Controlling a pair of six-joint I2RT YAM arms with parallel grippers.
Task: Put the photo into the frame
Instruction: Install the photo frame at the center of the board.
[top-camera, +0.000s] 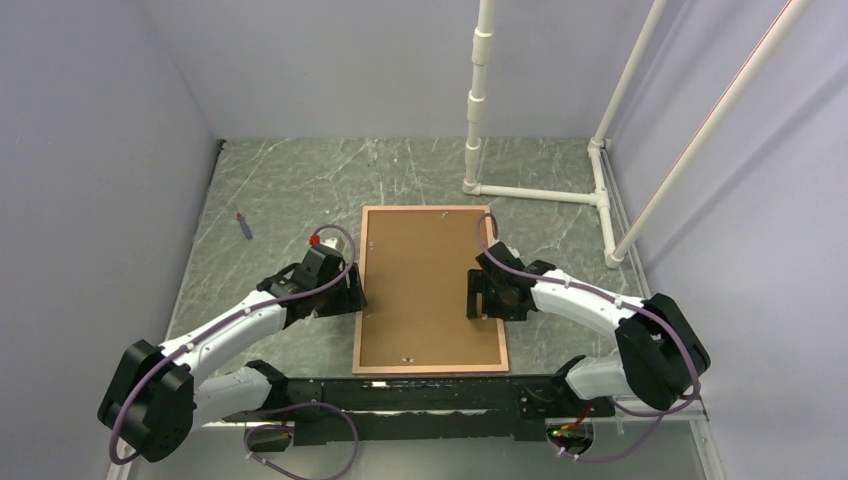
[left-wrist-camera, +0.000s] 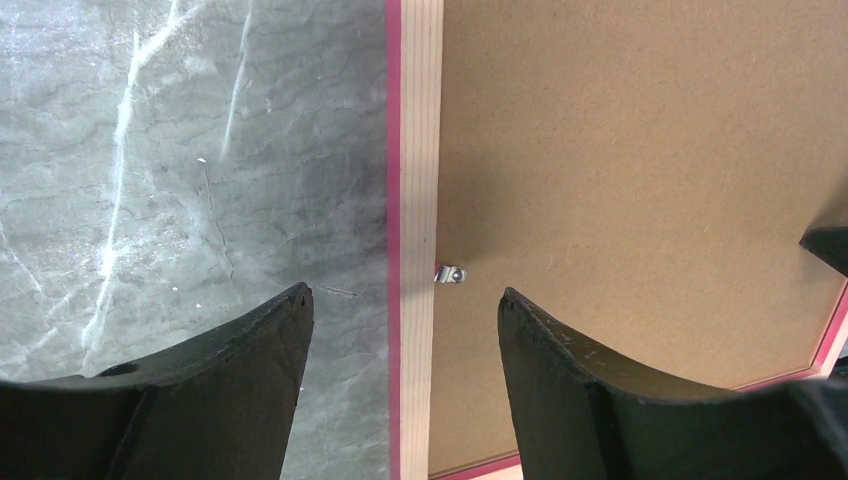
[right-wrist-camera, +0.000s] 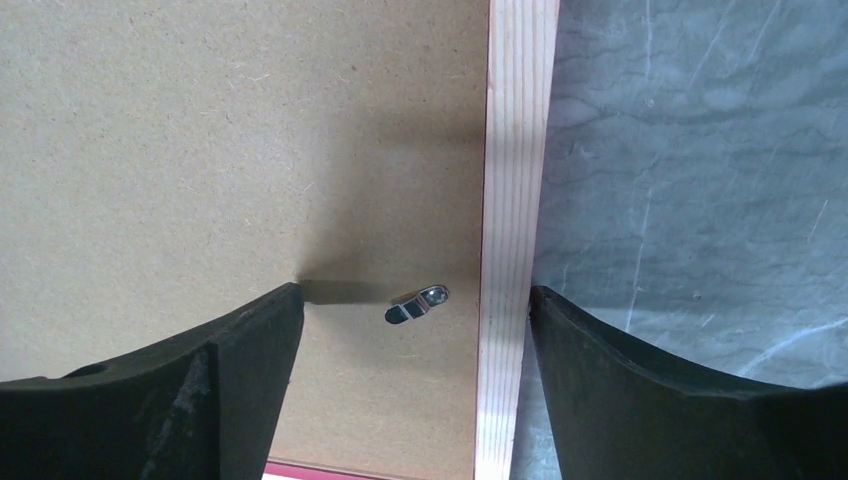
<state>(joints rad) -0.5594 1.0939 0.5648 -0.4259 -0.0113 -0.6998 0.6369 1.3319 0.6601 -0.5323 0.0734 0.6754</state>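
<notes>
Left tool (left-wrist-camera: 402, 295) and right tool (right-wrist-camera: 415, 291) are hovering released, each straddling a side rail of the frame (top-camera: 425, 209) on the tabletop (top-camera: 280, 190).

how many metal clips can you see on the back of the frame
2 for sure: a clip at the frame's left edge below the left claw, a second clip at the right edge below the right claw. Specks near the near edge may be more.
</notes>
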